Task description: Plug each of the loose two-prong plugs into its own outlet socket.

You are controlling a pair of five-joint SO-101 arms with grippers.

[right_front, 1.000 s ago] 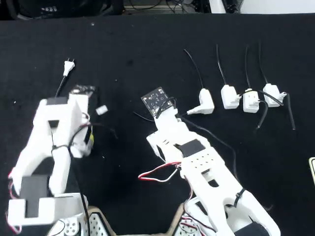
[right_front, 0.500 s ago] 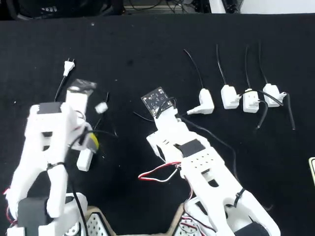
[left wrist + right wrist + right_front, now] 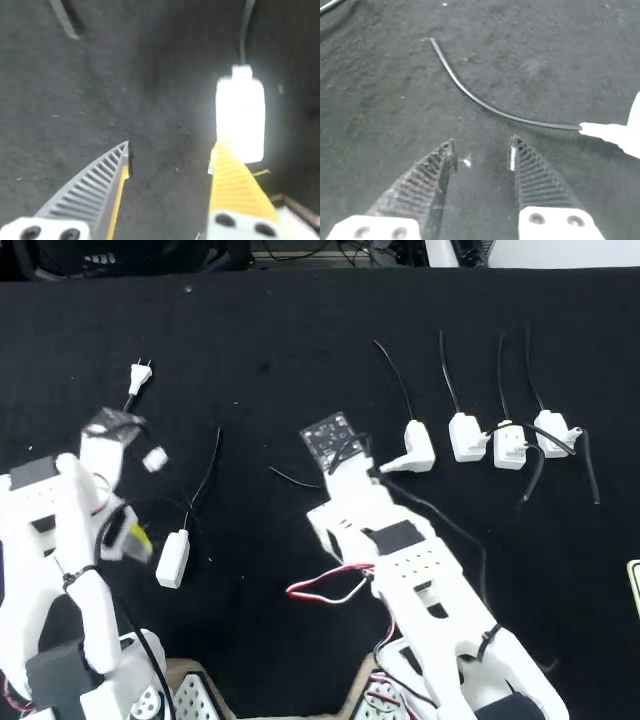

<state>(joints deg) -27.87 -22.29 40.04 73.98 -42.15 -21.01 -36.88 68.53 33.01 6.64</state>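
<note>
Your white socket block (image 3: 172,558) lies lengthwise, cord end toward the table's far side, just off your left gripper (image 3: 171,147), jaws spread empty, which has swung leftward; your right gripper (image 3: 483,141) gapes too.

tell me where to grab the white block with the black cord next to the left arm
Grip the white block across its short width at mid-body, coming down from above to straddle the long sides. It lies flat and narrow, and its black cord leaves the far end, so avoid that end. The left gripper is open beside it.
</note>
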